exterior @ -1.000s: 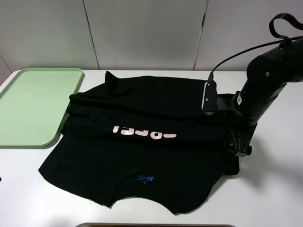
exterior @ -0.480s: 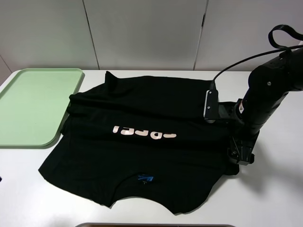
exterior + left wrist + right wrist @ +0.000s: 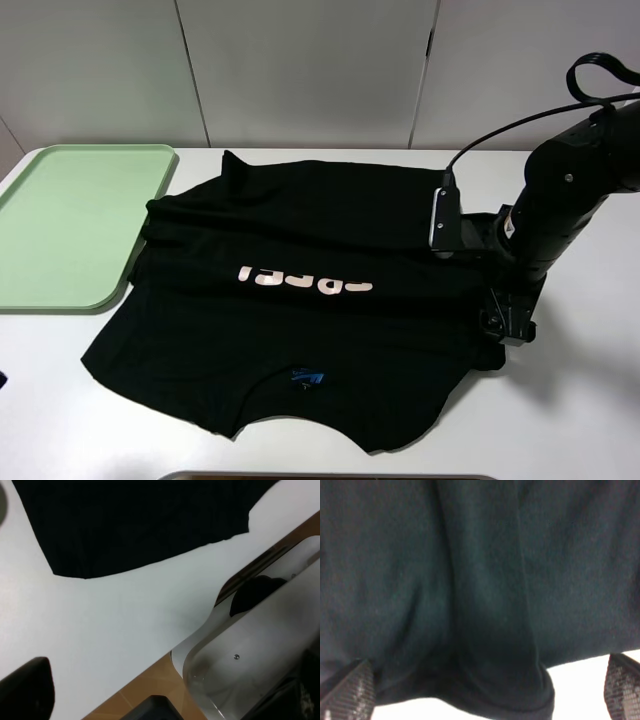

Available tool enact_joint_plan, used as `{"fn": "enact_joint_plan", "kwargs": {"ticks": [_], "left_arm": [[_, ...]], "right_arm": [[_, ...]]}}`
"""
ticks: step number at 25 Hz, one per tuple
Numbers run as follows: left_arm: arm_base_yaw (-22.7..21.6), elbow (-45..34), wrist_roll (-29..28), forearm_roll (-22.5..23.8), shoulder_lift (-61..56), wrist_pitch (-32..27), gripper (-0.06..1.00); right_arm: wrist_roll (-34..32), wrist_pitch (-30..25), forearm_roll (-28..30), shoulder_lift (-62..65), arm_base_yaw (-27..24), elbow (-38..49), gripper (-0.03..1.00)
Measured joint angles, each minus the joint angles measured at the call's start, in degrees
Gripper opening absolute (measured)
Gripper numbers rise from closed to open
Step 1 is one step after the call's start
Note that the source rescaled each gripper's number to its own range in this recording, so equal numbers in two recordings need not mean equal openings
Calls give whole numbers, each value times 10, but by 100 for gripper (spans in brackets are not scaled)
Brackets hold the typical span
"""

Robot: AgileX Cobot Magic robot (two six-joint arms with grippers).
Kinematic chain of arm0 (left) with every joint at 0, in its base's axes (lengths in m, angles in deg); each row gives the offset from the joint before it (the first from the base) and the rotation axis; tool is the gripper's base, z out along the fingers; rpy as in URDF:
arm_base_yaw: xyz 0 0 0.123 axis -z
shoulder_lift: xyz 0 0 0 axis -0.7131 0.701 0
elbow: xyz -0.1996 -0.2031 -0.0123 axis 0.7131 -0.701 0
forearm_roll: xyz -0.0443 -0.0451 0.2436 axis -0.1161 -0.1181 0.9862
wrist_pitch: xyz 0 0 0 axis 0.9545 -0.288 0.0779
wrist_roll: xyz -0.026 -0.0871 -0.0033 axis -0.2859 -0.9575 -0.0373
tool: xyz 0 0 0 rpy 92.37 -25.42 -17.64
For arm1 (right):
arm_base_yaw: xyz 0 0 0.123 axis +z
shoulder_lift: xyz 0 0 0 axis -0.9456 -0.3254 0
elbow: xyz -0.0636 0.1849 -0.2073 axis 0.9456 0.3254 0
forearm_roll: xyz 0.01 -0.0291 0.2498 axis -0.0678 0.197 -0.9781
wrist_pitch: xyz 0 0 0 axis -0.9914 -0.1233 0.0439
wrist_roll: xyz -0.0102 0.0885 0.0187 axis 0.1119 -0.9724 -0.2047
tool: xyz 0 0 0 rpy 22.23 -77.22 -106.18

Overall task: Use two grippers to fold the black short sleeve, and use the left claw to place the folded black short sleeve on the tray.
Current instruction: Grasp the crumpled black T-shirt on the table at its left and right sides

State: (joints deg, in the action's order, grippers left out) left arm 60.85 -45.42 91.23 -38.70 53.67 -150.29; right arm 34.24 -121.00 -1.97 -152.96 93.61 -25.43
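Observation:
The black short sleeve (image 3: pixel 300 300) lies spread flat on the white table, with white lettering (image 3: pixel 305 279) across the chest and a blue neck label (image 3: pixel 306 378) near the front edge. My right gripper (image 3: pixel 505 322) is down at the shirt's right sleeve edge. In the right wrist view it (image 3: pixel 485 692) is open, and a bunched fold of black cloth (image 3: pixel 490 645) lies between the wide-apart fingertips (image 3: pixel 347 690). My left gripper (image 3: pixel 87 700) is open and empty over bare table beside the shirt's edge (image 3: pixel 140 530). Only its tip shows at the left edge of the exterior view. The mint-green tray (image 3: pixel 70 225) sits at the left.
The shirt's left part overlaps the tray's right rim (image 3: pixel 140 250). The left wrist view shows the table's front edge (image 3: pixel 150 670) with a shiny metal base (image 3: pixel 250 655) beyond it. White wall panels (image 3: pixel 310 70) stand behind the table.
My right arm has shifted slightly to the right and lowered its gripper onto the right sleeve edge. The shirt and tray have not moved.

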Motion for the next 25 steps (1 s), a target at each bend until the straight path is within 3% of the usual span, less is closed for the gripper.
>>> {"fn": "enact_joint_plan", "kwargs": {"ticks": [9,25], "left_arm": [[0,0,0,0,0,0,96],[0,0,0,0,0,0,96]], "right_arm": [[0,22,-6,-39,0,-1,100],[-22,-4,-2,-92,0,-32,99]]}}
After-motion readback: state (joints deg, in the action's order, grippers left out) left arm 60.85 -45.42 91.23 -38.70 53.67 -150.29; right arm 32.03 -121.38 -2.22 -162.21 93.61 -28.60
